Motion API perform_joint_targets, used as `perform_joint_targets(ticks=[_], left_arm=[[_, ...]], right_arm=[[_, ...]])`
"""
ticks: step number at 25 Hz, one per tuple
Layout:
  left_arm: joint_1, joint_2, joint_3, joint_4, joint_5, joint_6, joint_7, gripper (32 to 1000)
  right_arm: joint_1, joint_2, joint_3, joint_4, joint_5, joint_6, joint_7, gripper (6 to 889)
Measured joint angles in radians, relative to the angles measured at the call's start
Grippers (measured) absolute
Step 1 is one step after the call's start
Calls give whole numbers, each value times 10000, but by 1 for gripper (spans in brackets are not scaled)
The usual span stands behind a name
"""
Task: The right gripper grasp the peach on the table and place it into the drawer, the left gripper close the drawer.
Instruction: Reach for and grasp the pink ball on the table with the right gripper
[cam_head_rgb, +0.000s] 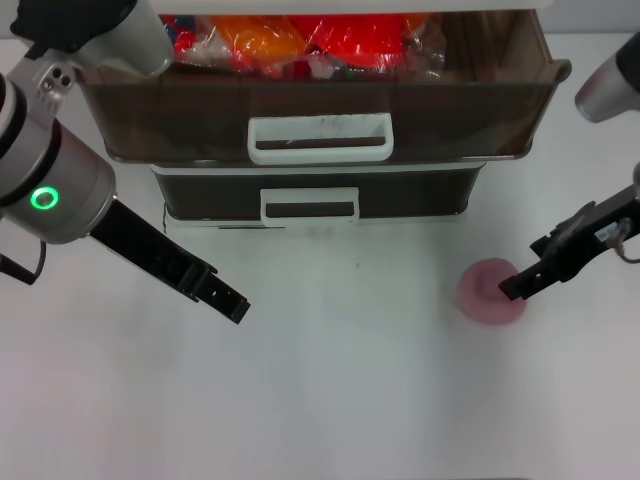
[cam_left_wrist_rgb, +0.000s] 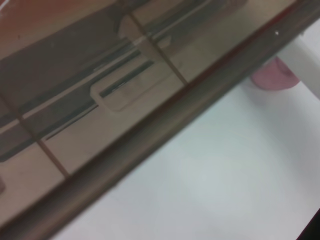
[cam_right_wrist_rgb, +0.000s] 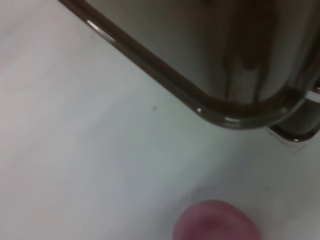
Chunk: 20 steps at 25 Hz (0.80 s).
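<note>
The pink peach (cam_head_rgb: 485, 293) lies on the white table (cam_head_rgb: 350, 390) at the right, in front of the drawer unit. It also shows in the left wrist view as the peach (cam_left_wrist_rgb: 272, 77) and in the right wrist view as the peach (cam_right_wrist_rgb: 217, 222). My right gripper (cam_head_rgb: 512, 287) reaches in from the right, its black tip over the peach's right side. The deep smoky-brown drawer (cam_head_rgb: 200, 125) stands pulled open at the top, with its white loop handle (cam_head_rgb: 320, 138) facing me. My left gripper (cam_head_rgb: 235, 308) hangs over the table at the left, in front of the drawers and apart from them.
Shiny orange and red packets (cam_head_rgb: 300, 40) fill the back of the open drawer. Below it sits a shallower dark drawer (cam_head_rgb: 200, 195) with a narrower white handle (cam_head_rgb: 308, 205). White tabletop stretches between the two arms.
</note>
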Motion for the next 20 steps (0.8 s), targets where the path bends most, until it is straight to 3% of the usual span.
perform_joint_targets(ticks=[3,13,19,20], left_arm=[[6,0,5,0,0,2,7,815],[23,0,15,-68,0,62,12,815],[24,0,21,-77,0,123,12,815],[24,0,23,-77,0,127,12,815]], right_arm=[[-4,15,-62,731,110,-690,-165,824],[-6,85,-154,1766,600,-1833,-589,821],[-1,90,-574,2015,852,-2171,-634,819],[11,91,-603,2043,855,-2195,-634,721]])
